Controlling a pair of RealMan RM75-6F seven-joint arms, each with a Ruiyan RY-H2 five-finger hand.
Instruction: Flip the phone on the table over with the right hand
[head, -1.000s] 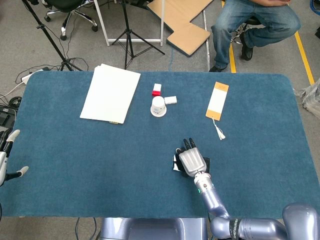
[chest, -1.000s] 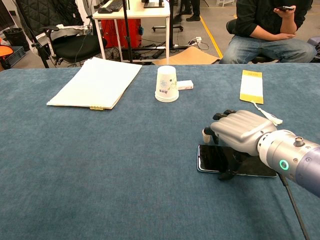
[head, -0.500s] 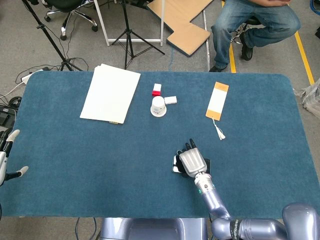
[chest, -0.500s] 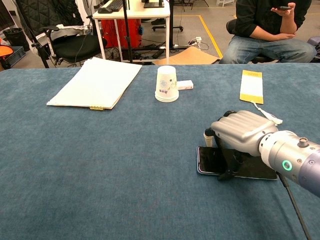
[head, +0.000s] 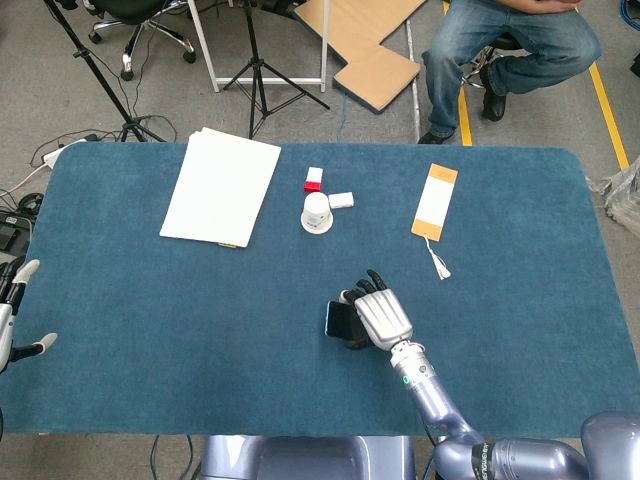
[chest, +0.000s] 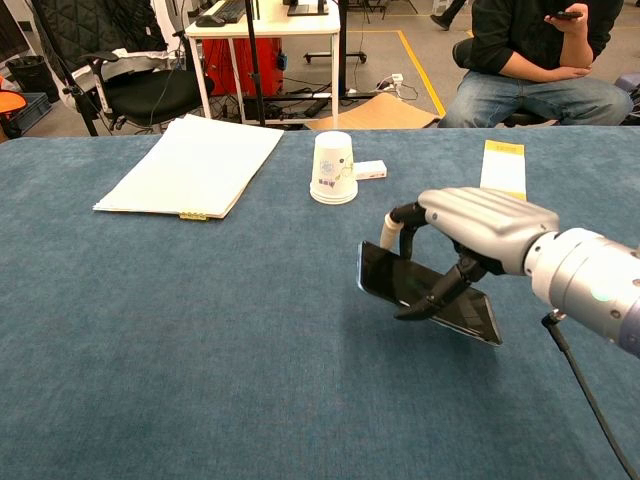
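I have the phone (chest: 425, 292) pinched in my right hand (chest: 478, 232) — the fingers (chest: 398, 228) curl down over its far edge and the thumb presses against the dark face from underneath, so the grip is closed on the phone itself. It hangs off the table (chest: 200, 340), tilted, directly below my palm. From the chest view its long axis runs roughly left to right across me, the end toward my left raised and the end toward my wrist dropped lower. In the head view the phone (head: 340, 320) pokes out to the left of the hand (head: 382, 318), with only a dark sliver of it showing beyond my knuckles.

That tilt is what the coming move turns on. The phone lies under and slightly left of my fingers, its face angled toward me, so I judge that rolling the wrist further should carry it past vertical before I set it down on the other side. I cannot tell which face is the screen from here. The grip looks thin — mostly edge contact — so I think it could slip if I roll too fast.

My left hand (head: 14, 310) sits at the table's left edge, fingers spread and holding nothing, well apart from the phone; the right one is plainly the nearer.
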